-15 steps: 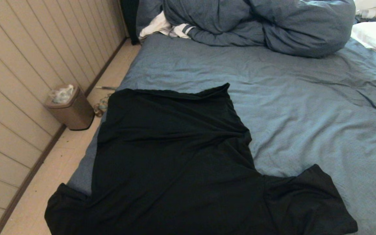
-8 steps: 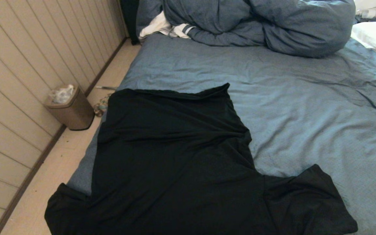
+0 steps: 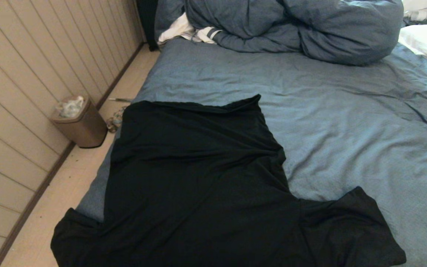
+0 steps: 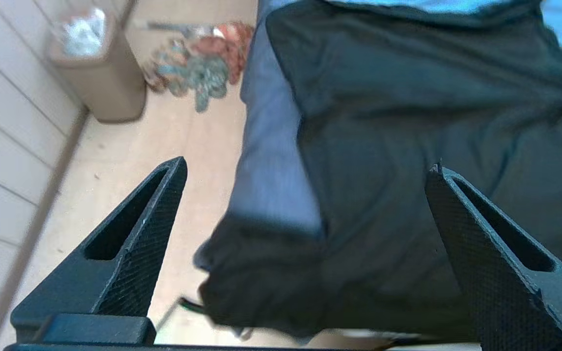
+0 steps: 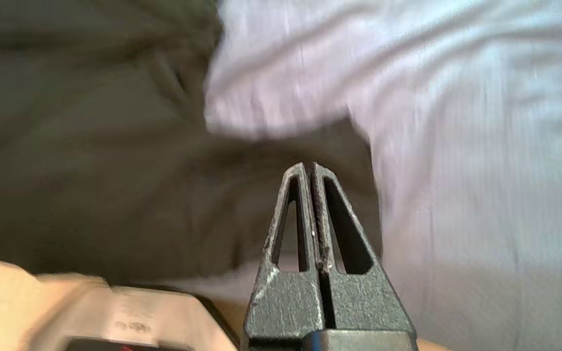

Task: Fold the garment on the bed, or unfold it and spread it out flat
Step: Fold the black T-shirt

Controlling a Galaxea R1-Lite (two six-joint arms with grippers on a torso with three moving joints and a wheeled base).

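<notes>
Head view shows one black T-shirt spread plain side up on one bed, a sleeve hanging off the near-left edge. Left gripper has jaws spread wide, the sleeve ahead between them; right gripper, jaws pressed together, holds nothing. I'd pinch sleeve edges cleanly, one layer only.

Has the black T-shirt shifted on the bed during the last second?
No. The T-shirt keeps its place: its far hem stays level with the trash bin.
</notes>
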